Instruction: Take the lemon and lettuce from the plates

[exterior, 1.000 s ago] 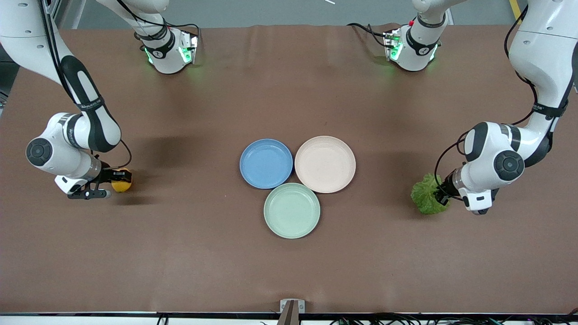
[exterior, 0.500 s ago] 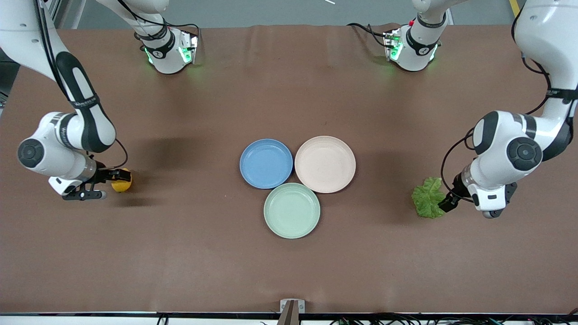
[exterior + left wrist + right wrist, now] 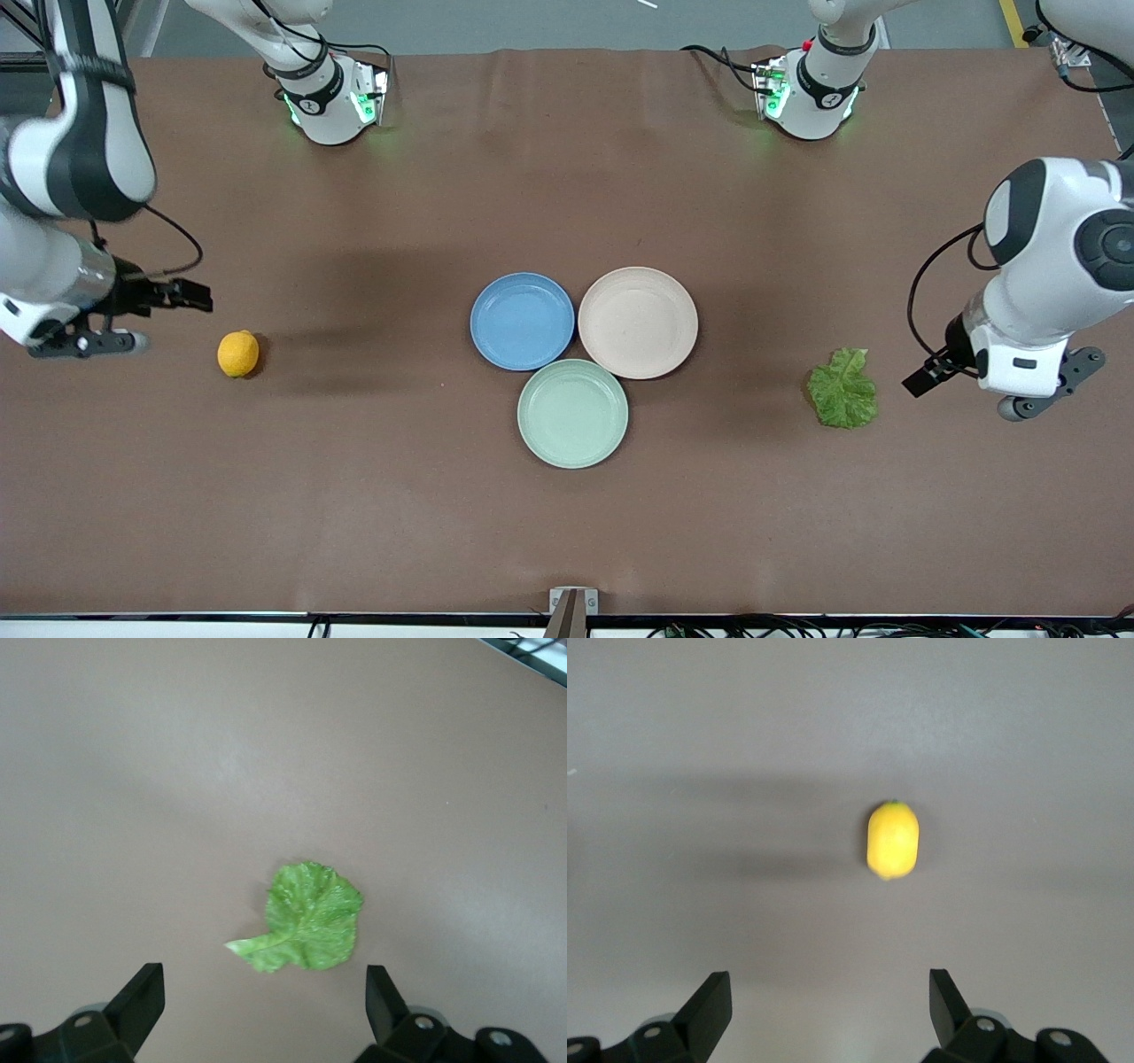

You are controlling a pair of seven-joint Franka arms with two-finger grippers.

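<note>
The lemon lies on the bare table toward the right arm's end; it also shows in the right wrist view. My right gripper is open and empty, up in the air beside the lemon and apart from it. The lettuce lies flat on the table toward the left arm's end, also in the left wrist view. My left gripper is open and empty, raised beside the lettuce. The blue plate and the beige-pink plate are empty at mid table.
A mint-green plate, empty, touches both other plates on the side nearer the front camera. The arm bases stand along the table's back edge. A small bracket sits at the front edge.
Both grippers have let go and lifted away outward. The lemon and the lettuce stay on the table; the lettuce now lies flatter.
</note>
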